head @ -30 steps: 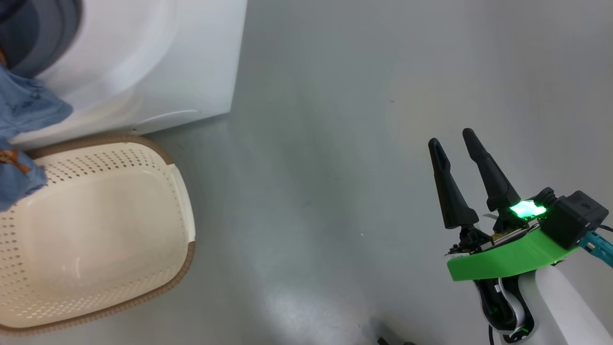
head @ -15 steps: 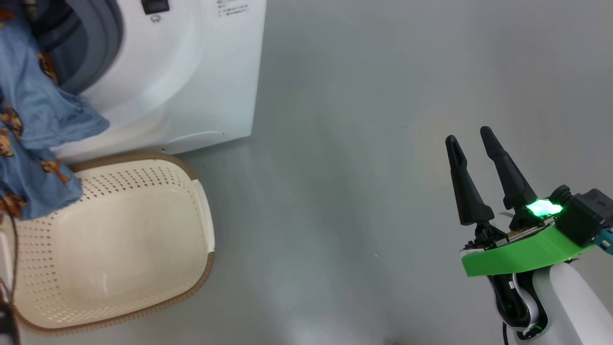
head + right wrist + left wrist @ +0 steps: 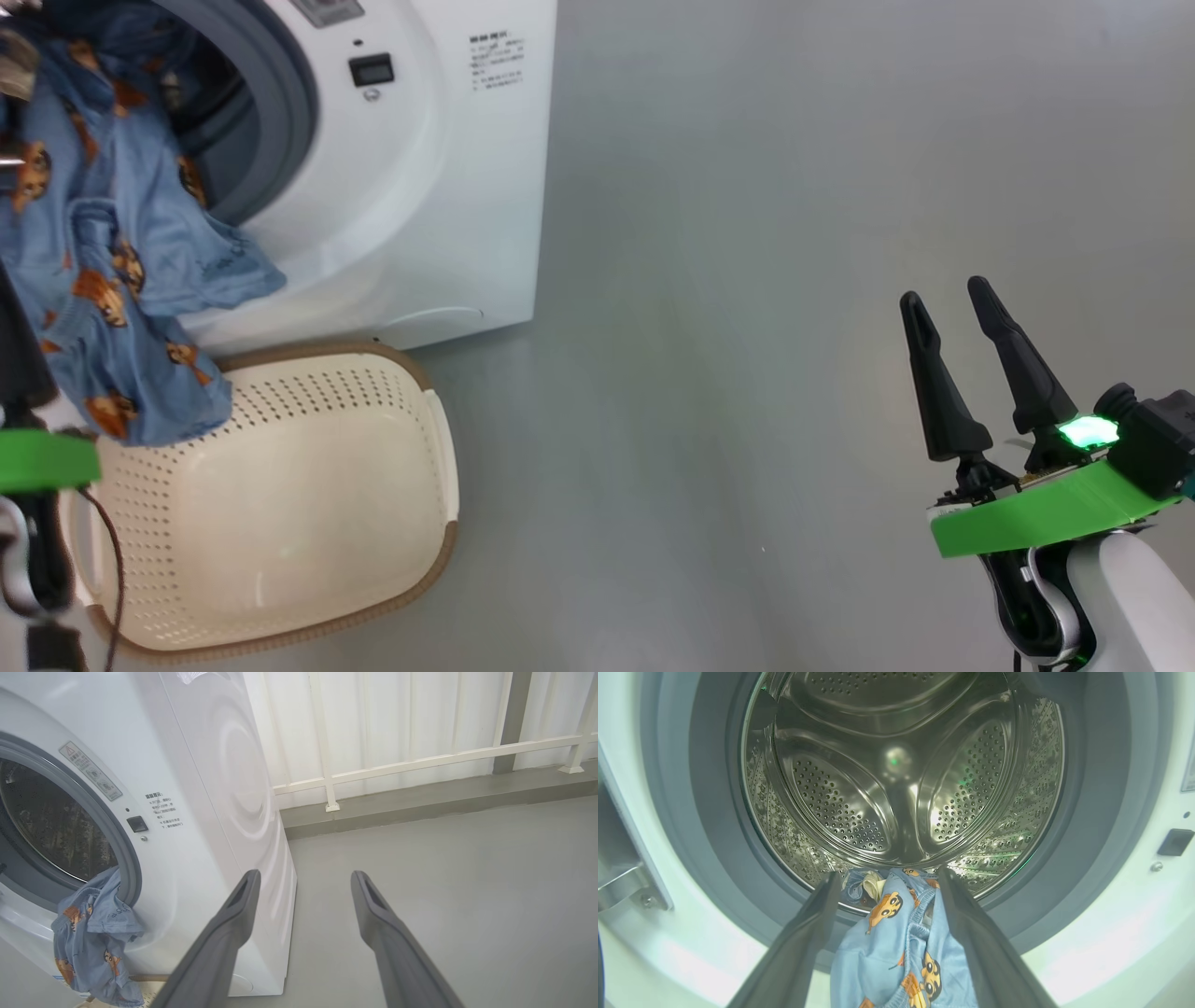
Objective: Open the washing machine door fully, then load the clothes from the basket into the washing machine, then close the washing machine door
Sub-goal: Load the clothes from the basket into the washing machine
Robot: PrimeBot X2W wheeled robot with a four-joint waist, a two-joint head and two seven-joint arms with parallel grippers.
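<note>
1. Basket (image 3: 439, 551), cream plastic with a brown rim, stands on the grey floor (image 3: 747, 280) at the near left, just in front of the washing machine (image 3: 448, 187).
2. At the near right the right tool (image 3: 945, 291) hovers above the floor, well apart from the basket and the machine. Its two dark fingers are spread and grasp nothing.
3. At the left the left tool (image 3: 888, 873) points into the machine's mouth. Its fingers stand wide apart, released, and blue cloth lies loosely between them without being pinched.
4. Farther in, the clothes (image 3: 112, 280), light blue with orange-brown cartoon prints, drape over the lower lip of the grey gasket (image 3: 285, 131). Their upper part lies inside the mouth. The rest hangs down the white front, with its lower end over the basket's far left corner.
5. Beyond the clothes the perforated steel drum (image 3: 896, 788) shines.
6. Farthest off, to the right of the machine, stands a white panelled wall (image 3: 420, 718) with a rail.
</note>
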